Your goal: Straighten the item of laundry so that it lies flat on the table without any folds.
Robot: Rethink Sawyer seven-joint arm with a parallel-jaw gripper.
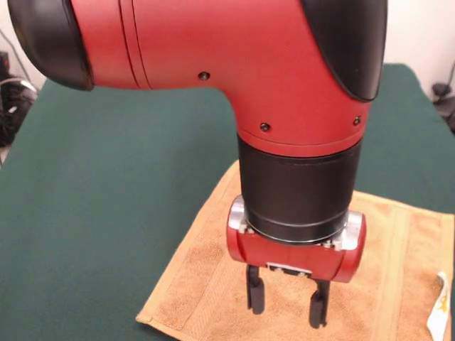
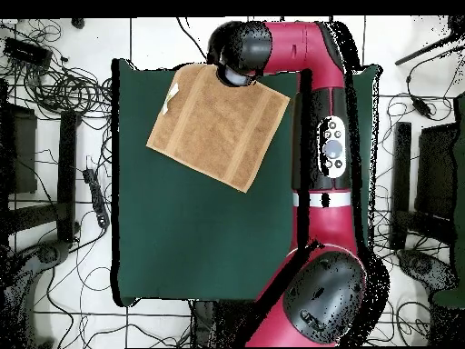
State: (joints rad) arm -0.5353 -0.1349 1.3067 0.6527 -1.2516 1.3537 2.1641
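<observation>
The orange-yellow towel lies spread out on the dark green table, turned at an angle, with band stripes near its ends and a white label at its right edge. My gripper points straight down over the towel, near one edge. Its two black fingers stand apart with nothing between them, their tips close to the cloth. I cannot tell whether they touch it. In the overhead view the towel lies by the table's far edge, and the arm's wrist hides the gripper.
The red arm runs along the table's right side in the overhead view. Cables and dark equipment lie on the floor around the table. The table's edge runs close to the towel's top corner.
</observation>
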